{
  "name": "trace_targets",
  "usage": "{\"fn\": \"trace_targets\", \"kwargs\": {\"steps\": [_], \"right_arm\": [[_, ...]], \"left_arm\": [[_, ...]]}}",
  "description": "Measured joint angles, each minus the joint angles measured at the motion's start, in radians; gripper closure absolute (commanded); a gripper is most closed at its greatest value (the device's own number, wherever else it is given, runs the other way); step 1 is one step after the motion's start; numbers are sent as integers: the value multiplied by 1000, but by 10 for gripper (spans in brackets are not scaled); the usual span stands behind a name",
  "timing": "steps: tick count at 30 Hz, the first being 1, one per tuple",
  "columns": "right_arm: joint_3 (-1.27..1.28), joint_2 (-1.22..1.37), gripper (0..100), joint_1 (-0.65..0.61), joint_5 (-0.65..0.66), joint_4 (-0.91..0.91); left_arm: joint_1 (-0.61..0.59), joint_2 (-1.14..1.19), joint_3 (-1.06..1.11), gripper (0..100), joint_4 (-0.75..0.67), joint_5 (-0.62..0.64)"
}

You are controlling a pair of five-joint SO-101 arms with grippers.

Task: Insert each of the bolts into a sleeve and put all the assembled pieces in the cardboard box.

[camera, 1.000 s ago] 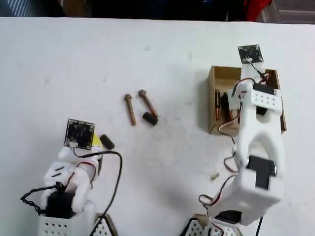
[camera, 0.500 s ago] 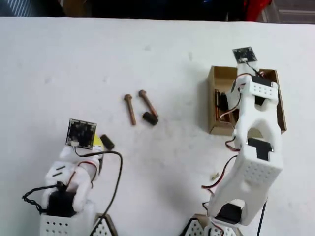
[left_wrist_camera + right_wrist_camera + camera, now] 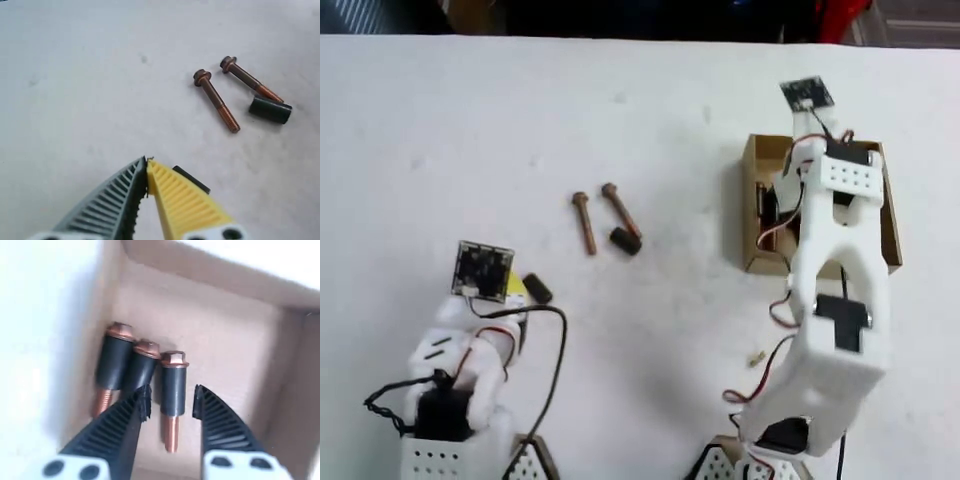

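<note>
The left claw (image 3: 146,164) is seen with its grey and yellow fingers pressed together at the tips, and nothing is held between them. Just beside the yellow finger (image 3: 185,205), a black sleeve (image 3: 192,180) is found lying on the white table (image 3: 75,100), partly hidden by that finger. Farther ahead of this claw, two bare copper bolts are laid almost parallel with their heads turned away from it: a nearer bolt (image 3: 216,100) and a farther bolt (image 3: 248,81). A second sleeve (image 3: 270,109) is laid crosswise right at the threaded tip of the farther bolt.

The right claw (image 3: 171,396) is held above the cardboard box (image 3: 235,335) with its fingers spread apart. Below the gap between them, an assembled piece (image 3: 172,382) is seen on the box floor, a copper bolt seated in a black sleeve, and no contact with either finger can be made out. Beside it, toward the box wall, a second assembled piece (image 3: 140,369) and a third assembled piece (image 3: 114,364) are laid close together, heads pointing away from the claw.
</note>
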Motion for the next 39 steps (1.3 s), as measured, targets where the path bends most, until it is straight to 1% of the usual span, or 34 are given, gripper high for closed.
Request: {"fn": "trace_targets", "kwargs": {"steps": [3, 13, 18, 23, 31, 34, 39], "right_arm": [[0, -107, 875, -43, 0, 61], [0, -430, 875, -269, 0, 259], [18, -522, 875, -410, 0, 334], [98, -575, 875, -537, 0, 334], [236, -617, 875, -641, 0, 318], [311, -617, 875, -672, 0, 241], [436, -615, 875, -700, 8, 94]], "left_arm": [[-43, 0, 0, 980, -14, 0], [-48, 0, 0, 980, -14, 0], [-48, 0, 0, 980, -14, 0], [-48, 0, 0, 979, -14, 0], [-57, 0, 0, 979, -14, 0], [-74, 0, 0, 979, -14, 0], [-146, 0, 0, 979, -14, 0]]}}
